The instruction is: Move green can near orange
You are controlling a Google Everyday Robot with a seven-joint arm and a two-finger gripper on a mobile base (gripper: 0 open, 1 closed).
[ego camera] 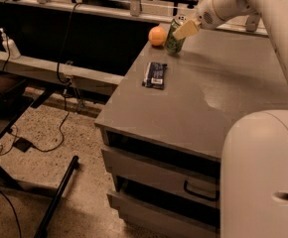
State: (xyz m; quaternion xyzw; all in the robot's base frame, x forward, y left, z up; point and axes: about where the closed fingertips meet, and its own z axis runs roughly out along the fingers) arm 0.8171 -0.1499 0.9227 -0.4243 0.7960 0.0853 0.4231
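Observation:
The green can point(173, 39) stands at the back left of the grey cabinet top point(218, 98), leaning a little, just right of the orange point(157, 35), with a narrow gap between them. My gripper point(182, 28) reaches in from the upper right and is opening at the can's upper part. One pale finger point(187, 29) shows across the can's front; the other is hidden behind it. The can's silver top point(179, 19) shows above the finger.
A flat dark blue snack wrapper point(154, 75) lies nearer the cabinet's left edge. Below the top are drawers, one with a dark handle point(201, 192). My white body point(263, 177) fills the lower right. Cables point(59, 128) and a black stand leg point(57, 197) are on the floor at left.

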